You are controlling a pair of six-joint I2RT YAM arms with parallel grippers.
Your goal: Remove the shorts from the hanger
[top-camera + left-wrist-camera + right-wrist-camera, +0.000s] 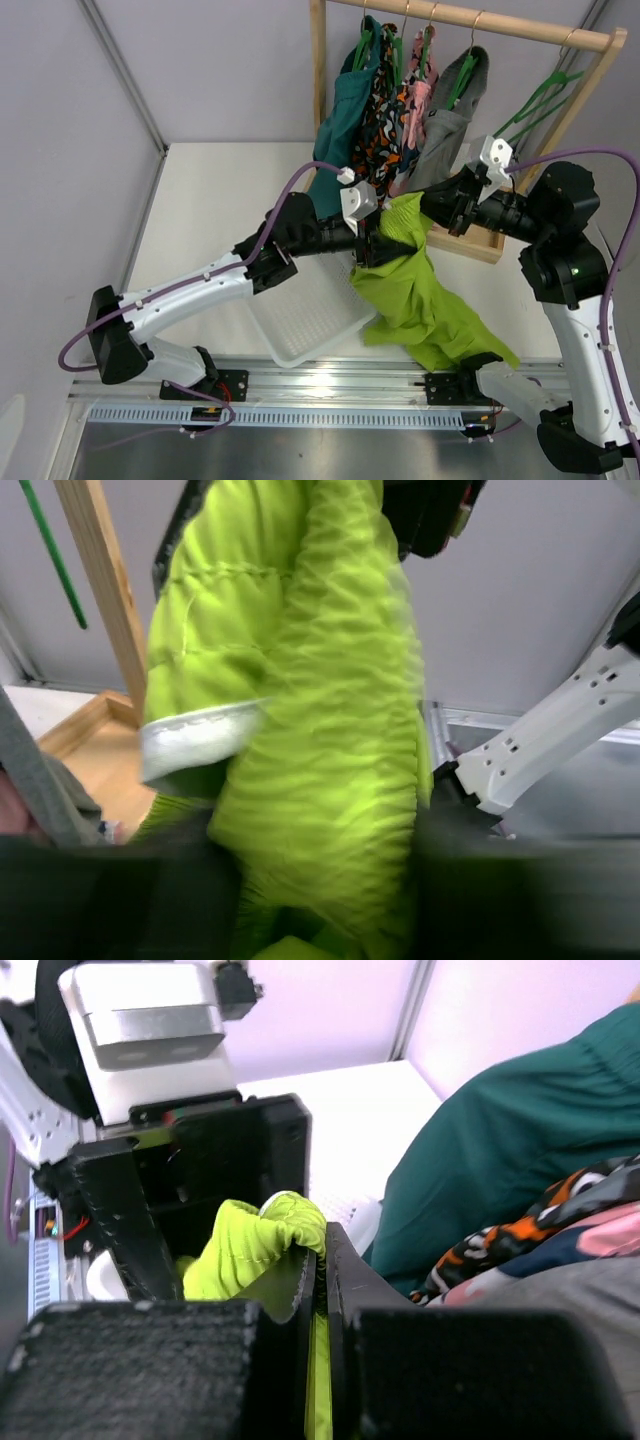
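Lime-green shorts [410, 290] hang below the garments on the wooden rack [470, 18], beside the white basket [300, 310]. Their top is bunched between the two grippers and the legs trail toward the near rail. Right gripper [322, 1260] is clenched on a fold of the upper edge, with the fabric pinched flat. Left gripper [368, 245] is at the shorts' upper left with cloth bunched between its jaws; I cannot tell whether it is clamped or loose.
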